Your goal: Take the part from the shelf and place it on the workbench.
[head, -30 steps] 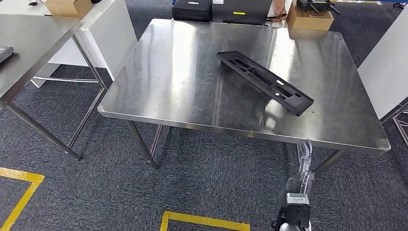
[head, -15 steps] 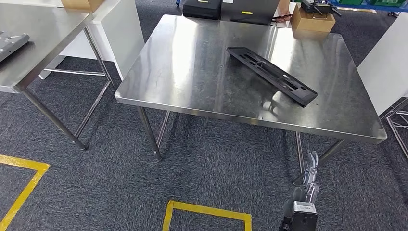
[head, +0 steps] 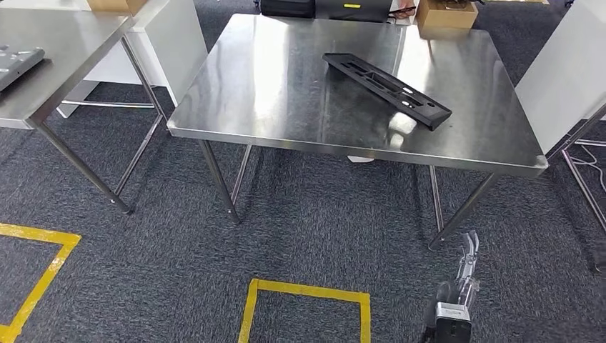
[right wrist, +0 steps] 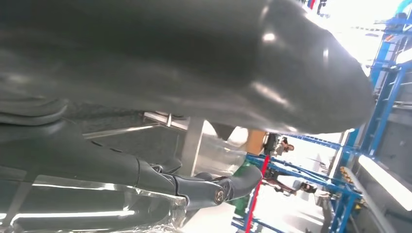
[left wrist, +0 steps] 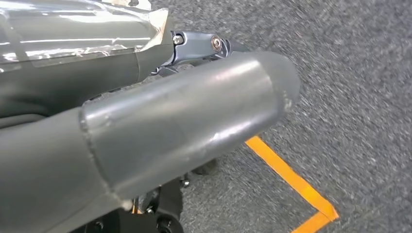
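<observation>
part [head: 386, 89] flat on workbench [head: 271, 93]

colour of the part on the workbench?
Black part, lying on the steel workbench; clearest in the head view.

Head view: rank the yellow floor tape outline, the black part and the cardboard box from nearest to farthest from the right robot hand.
Measured from the right robot hand, low on the right over the carpet:
1. Yellow floor tape outline, on the carpet just to its left.
2. Black part, lying on the steel workbench ahead.
3. Cardboard box, beyond the workbench's far edge.
</observation>
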